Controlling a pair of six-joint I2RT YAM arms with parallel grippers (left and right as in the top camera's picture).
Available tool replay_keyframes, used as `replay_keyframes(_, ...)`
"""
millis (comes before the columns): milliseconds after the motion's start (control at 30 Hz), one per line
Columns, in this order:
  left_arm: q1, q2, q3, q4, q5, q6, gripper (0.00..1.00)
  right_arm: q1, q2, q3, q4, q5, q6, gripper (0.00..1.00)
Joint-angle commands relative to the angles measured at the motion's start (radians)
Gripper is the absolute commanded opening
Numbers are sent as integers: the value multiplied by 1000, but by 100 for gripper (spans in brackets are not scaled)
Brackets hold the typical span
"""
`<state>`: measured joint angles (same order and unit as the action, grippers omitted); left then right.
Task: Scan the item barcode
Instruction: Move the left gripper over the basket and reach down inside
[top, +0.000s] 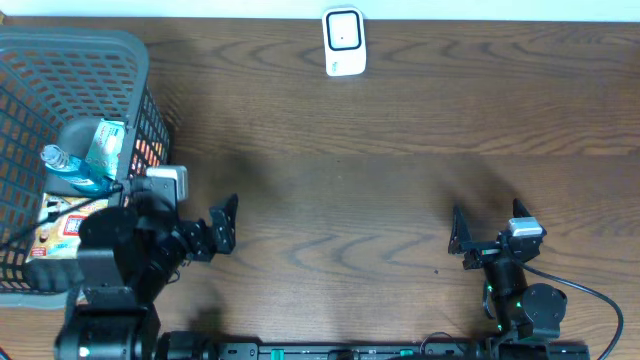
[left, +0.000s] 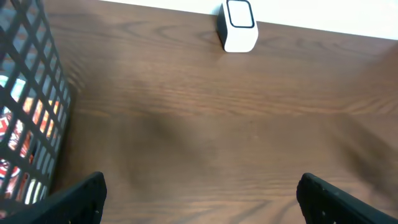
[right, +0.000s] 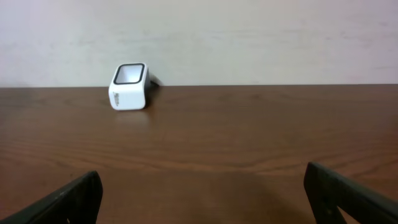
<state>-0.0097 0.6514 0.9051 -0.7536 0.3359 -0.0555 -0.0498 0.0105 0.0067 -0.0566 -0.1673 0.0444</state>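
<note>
The white barcode scanner (top: 344, 42) stands at the table's far edge, also in the left wrist view (left: 239, 25) and the right wrist view (right: 129, 87). Items lie in the grey mesh basket (top: 100, 40) at the left: a clear water bottle (top: 65, 165), a teal packet (top: 103, 145) and an orange snack packet (top: 65, 225). My left gripper (top: 228, 222) (left: 202, 193) hangs open just right of the basket, holding nothing. Near the front right, my right gripper (top: 487, 215) (right: 202, 193) is open too, with only bare table between its fingers.
The basket's dark mesh wall (left: 31, 93) fills the left side of the left wrist view, close beside the left finger. Brown wooden table (top: 360, 180) stretches between the two arms and back to the scanner. A pale wall rises behind the table.
</note>
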Motion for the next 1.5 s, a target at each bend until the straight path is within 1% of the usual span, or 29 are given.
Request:
replay_keyframes(0,-1,47,94,-42,11,-9,98,6,-4,-1,-5,8,-8,99)
replay_keyframes(200,-1,121,208,-123,5,-9,98,6,-4,-1,-5,8,-8,99)
replay_keyframes(333,-1,142,245,-148,-48,-9,98,6,-4,-1,-5,8,-8,99)
replay_keyframes(733,-1,143,248,-167,-72,-9,98,6,-4,-1,-5,8,-8,99)
replay_keyframes(967,-1,145,248,-196,-177,-28,98,6,-4,-1,-5,8,-8,99)
replay_keyframes(1467,-1,145,248,-196,-177,-28,98,6,-4,-1,-5,8,-8,99)
